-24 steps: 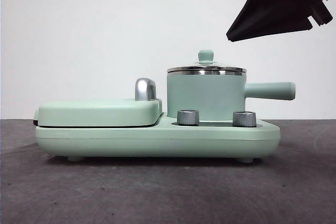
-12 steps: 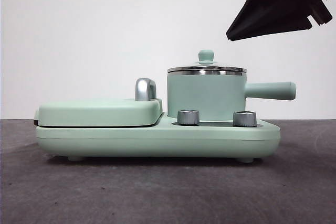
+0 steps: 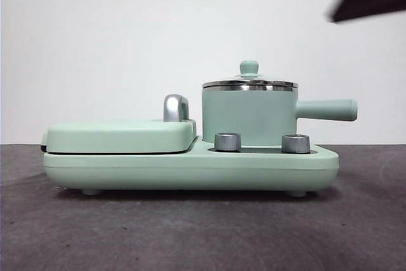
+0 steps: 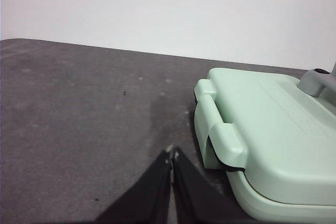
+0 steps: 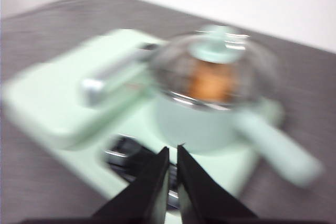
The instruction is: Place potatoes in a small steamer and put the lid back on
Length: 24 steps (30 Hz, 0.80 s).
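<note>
Task is looking done: potato [image 5: 212,83] is sitting inside the steamer [image 3: 248,118], showing orange through the glass, and the lid [image 3: 249,82] is resting on the rim. Nothing seems left but clearing off. Right tool [image 5: 171,156] is hanging above and off to the pot's side, blurred, jaws nearly together, gripping nothing. Left tool [image 4: 171,154] is waiting low over bare counter [image 4: 79,108] beside the griddle [image 4: 273,135], pinched closed, empty. Plenty of free room around the cooker; steamer handle [image 3: 327,110] is jutting out sideways.
</note>
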Each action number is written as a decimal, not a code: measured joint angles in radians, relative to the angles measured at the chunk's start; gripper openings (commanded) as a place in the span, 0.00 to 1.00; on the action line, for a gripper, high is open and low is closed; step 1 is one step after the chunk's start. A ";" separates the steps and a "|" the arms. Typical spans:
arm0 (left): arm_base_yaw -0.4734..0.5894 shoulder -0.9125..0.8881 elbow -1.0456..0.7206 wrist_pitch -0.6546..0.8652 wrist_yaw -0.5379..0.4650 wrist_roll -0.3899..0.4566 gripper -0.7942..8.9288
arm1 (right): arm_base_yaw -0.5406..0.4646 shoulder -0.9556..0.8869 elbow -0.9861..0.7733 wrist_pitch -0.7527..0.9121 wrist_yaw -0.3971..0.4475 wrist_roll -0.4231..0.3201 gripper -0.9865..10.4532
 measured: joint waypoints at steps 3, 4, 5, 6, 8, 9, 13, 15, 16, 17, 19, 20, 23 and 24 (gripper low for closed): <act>0.000 0.000 0.000 0.000 0.000 0.000 0.09 | -0.128 -0.153 -0.142 0.002 0.027 -0.027 0.10; 0.000 0.000 0.000 0.000 0.000 0.000 0.09 | -0.171 -0.214 -0.193 0.008 0.027 -0.032 0.10; 0.000 0.000 0.000 0.000 0.000 0.000 0.09 | -0.213 -0.279 -0.242 0.015 0.030 -0.036 0.10; 0.000 0.000 0.000 0.000 0.000 0.000 0.09 | -0.245 -0.333 -0.282 0.023 0.030 -0.038 0.10; 0.000 0.000 0.000 0.000 0.000 0.000 0.09 | -0.305 -0.470 -0.368 0.030 0.029 -0.039 0.10; 0.000 0.000 0.000 0.000 0.000 0.000 0.09 | -0.324 -0.528 -0.401 0.032 0.029 -0.038 0.10; 0.000 0.000 0.000 0.000 0.000 0.000 0.09 | -0.361 -0.696 -0.501 0.007 0.029 -0.038 0.10; 0.000 0.000 0.000 0.000 0.001 0.000 0.09 | -0.367 -0.695 -0.502 0.031 0.029 -0.034 0.10; 0.000 0.000 0.000 -0.001 0.000 0.000 0.09 | -0.373 -0.695 -0.502 0.034 0.029 -0.034 0.10; 0.000 0.000 0.000 0.000 0.000 0.000 0.09 | -0.377 -0.695 -0.502 0.035 0.027 -0.034 0.10; 0.000 0.000 0.000 0.000 0.000 0.000 0.09 | -0.383 -0.695 -0.502 0.040 0.028 -0.031 0.10; 0.000 0.000 0.000 0.000 0.000 0.000 0.09 | -0.385 -0.695 -0.502 0.043 0.026 -0.026 0.10; 0.000 0.000 0.000 0.000 0.000 0.000 0.09 | -0.385 -0.695 -0.502 0.045 0.026 -0.017 0.10; 0.000 0.000 0.000 0.000 0.000 0.000 0.09 | -0.385 -0.695 -0.502 0.045 0.026 -0.014 0.10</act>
